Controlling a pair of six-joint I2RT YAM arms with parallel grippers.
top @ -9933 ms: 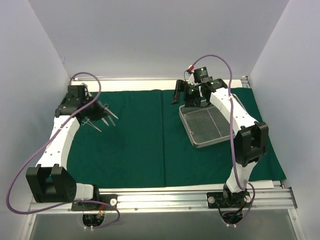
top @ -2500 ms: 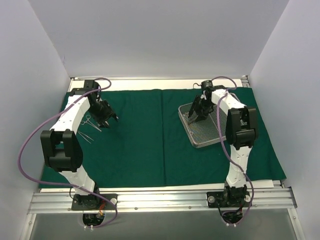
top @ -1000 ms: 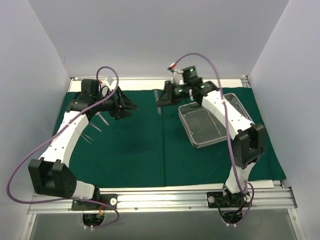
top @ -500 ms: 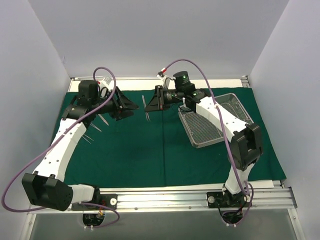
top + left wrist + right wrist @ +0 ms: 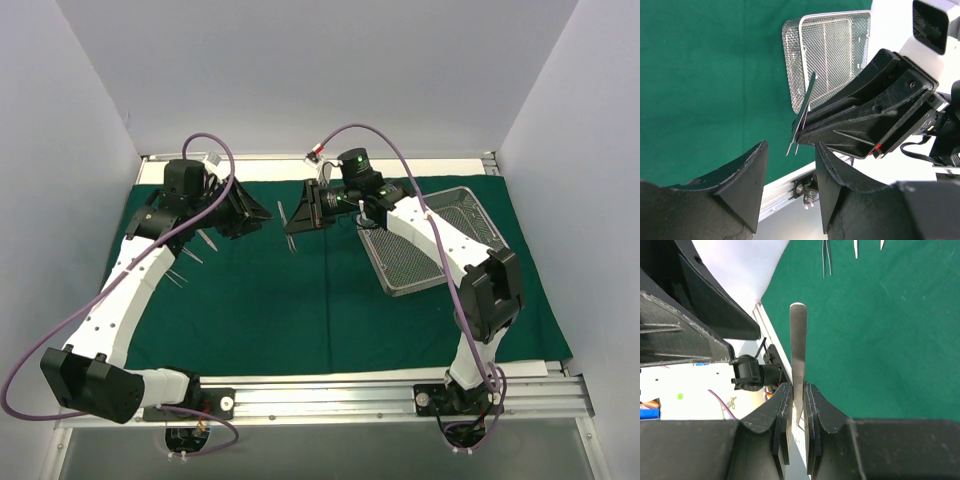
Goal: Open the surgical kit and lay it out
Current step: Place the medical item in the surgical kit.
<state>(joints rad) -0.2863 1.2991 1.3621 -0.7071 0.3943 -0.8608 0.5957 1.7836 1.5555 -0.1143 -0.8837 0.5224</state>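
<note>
While pinching the tweezers (image 5: pixel 798 342) tight in the right gripper (image 5: pixel 797 390), left of the wire-mesh tray (image 5: pixel 405 268), just hold steady; centre the half-open left gripper (image 5: pixel 790 150) round the free end, then close.

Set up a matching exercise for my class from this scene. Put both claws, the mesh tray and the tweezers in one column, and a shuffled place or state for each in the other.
Column one
1. left claw
2. right claw
3. mesh tray
4. tweezers

Column two
a. lying on the right half of the green drape
b. open, nothing between the fingers
c. shut, gripping
d. pinched at one end, up in the air between the two arms

Pairs: 1-b, 2-c, 3-a, 4-d
</note>
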